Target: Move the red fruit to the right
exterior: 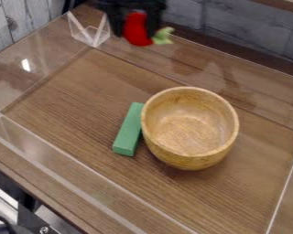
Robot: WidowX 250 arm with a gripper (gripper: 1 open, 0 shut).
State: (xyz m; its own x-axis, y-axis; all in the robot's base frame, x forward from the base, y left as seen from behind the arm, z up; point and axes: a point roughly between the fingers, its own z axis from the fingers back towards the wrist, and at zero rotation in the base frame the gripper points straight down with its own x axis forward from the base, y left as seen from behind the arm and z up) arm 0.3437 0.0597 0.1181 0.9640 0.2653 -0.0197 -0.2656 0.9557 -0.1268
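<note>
The red fruit [138, 27] is small, round and bright red, with a pale green leafy tip [165, 37] sticking out to its right. My gripper [136, 22] is shut on it and holds it in the air above the far edge of the wooden table, at the top middle of the view. Most of the gripper is cut off by the top edge. The fruit is behind and to the left of the wooden bowl [190, 126].
A flat green rectangular block [128, 128] lies just left of the bowl. Clear plastic walls [88, 27] ring the wooden table [63, 101]. A pale brick wall runs along the back.
</note>
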